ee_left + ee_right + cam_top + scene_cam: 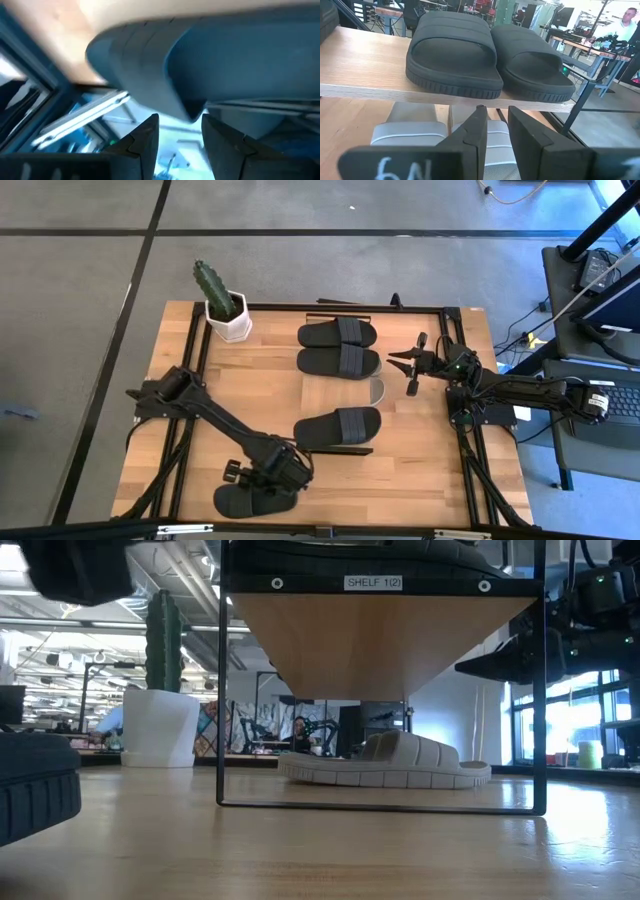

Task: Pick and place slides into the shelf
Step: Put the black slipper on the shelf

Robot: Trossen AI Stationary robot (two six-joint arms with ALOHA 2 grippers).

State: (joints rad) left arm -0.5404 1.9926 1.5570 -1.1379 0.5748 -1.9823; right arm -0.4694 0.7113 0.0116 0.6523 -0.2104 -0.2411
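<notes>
The shelf (380, 640) stands mid-table and carries three black slides. Two of them (338, 333) (340, 362) lie side by side at its far end, and one (338, 427) lies at its near end. Pale beige slides (390, 762) (410, 135) lie on the table under the plank. A further black slide (250, 498) lies flat on the table near the near edge. My left gripper (270, 477) is low over this slide, open, with the slide's edge (192, 107) just beyond its fingertips. My right gripper (407, 367) hovers at the shelf's right side, open by a narrow gap and holding nothing. My left gripper has its fingertips (150, 130) right at the black slide's rim (192, 107), slanting down from the table's far left. I cannot tell whether they touch it. The slide lies flat on the table.
A cactus in a white pot (222, 305) stands at the table's far left corner. Dark frame rails (470, 460) run along the table's left and right sides. Bare tabletop lies between the shelf and each rail. Desks and people show in the room beyond.
</notes>
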